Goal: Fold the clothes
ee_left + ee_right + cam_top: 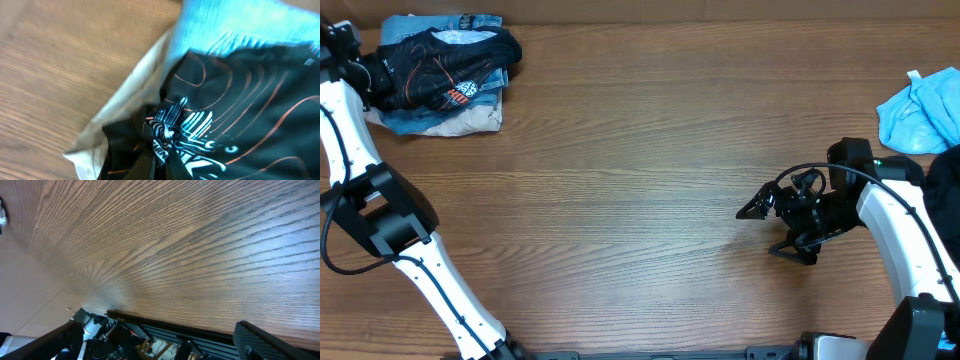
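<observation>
The overhead view looks straight down on the whole wooden table (640, 170) from well above, with the clothes pile (445, 75) at its 10 o'clock. The left wrist view hangs very close over that same pile, blurred, the black jersey (240, 115) filling it from 3 to 6 o'clock. The right wrist view skims low over bare wood lying at the overhead's 4 o'clock.

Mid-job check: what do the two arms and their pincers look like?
The left arm and right arm have white links with black joints, and a thin black cable loops beside each. The right pincer is black with pointed fingers; a small green light sits on the arm behind it.
</observation>
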You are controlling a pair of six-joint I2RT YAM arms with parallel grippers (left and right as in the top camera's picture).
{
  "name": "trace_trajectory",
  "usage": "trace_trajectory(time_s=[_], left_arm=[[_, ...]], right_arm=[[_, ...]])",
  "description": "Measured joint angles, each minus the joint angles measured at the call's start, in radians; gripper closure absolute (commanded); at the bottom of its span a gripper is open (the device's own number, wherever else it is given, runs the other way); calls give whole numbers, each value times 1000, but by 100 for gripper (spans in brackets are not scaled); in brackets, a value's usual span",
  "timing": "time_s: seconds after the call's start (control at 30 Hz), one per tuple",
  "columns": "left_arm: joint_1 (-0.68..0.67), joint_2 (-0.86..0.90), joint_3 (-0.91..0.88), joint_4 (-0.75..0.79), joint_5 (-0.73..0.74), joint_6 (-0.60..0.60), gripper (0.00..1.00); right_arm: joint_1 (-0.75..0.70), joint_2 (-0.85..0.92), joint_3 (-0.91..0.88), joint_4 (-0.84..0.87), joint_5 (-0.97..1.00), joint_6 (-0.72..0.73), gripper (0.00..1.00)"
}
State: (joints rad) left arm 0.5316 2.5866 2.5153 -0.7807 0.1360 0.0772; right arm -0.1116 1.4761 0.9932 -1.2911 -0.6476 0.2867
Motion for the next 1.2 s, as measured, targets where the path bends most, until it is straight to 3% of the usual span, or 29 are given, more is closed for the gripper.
trace_trajectory(time_s=[0.2,0.4,0.43,0.53,0.67,1.0,1.2], left_arm=[[-22,0,65,108,-45,-43,96],[-42,16,65,147,-87,-66,75],[-45,24,65,146,-91,-68,68],[-48,51,65,130,-108,-74,22],[-48,74,65,83,-163,-77,0],[-48,-2,65,52,-215,-158,5],[-60,-217,66,-44,-150,-190,33]], right_arm=[[0,0,0,0,0,2,0],[0,0,0,0,0,16,0],[0,0,0,0,0,17,0],[0,0,0,-1,0,20,0],[0,0,0,-3,0,23,0],[0,0,0,-3,0,24,0],[0,0,0,-2,0,24,0]])
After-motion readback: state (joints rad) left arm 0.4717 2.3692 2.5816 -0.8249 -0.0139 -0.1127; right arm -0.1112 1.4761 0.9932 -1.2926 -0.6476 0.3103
